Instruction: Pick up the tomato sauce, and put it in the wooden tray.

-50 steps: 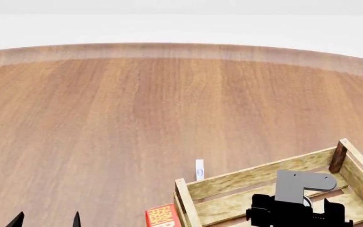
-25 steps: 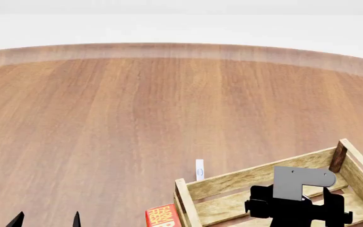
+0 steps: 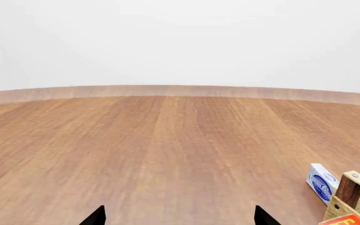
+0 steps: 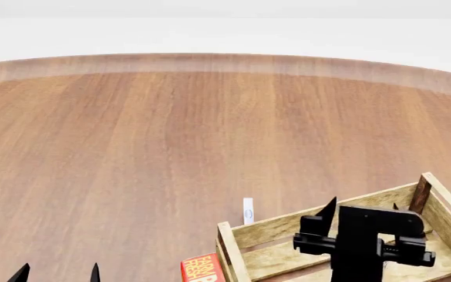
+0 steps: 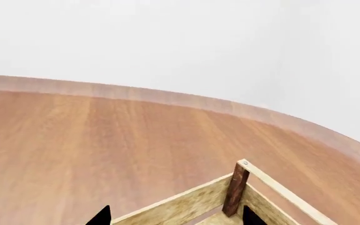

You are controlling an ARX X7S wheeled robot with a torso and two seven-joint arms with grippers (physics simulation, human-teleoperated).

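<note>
The right tool (image 4: pixel 364 207) hangs above the wooden tray (image 4: pixel 288 226), its black body raised over the slatted floor and its two pointed fingertips aimed toward the far wall of the tray. In the right wrist view the two dark tips (image 5: pixel 100 216) stand well apart at the lower edge, with nothing between them, so this tool is spread and carries nothing. Past them that view shows the tray's far corner, a darker post (image 5: pixel 236 189) joining two light slats.

The tomato sauce cannot be seen in any of the current views; the tool's body hides part of the tray floor, so whether the can lies there cannot be told.

The left tool (image 4: pixel 57 274) sits low at the near edge of the head view, only its two black tips visible, set apart over the bare wooden bench (image 4: pixel 171 135); the left wrist view shows the same spread tips (image 3: pixel 96 216) with nothing between them.

A small white and blue box (image 4: pixel 248 211) stands on the bench just beyond the tray's far left corner. A red and yellow carton (image 4: pixel 202 268) sits just beside the tray's left wall
</note>
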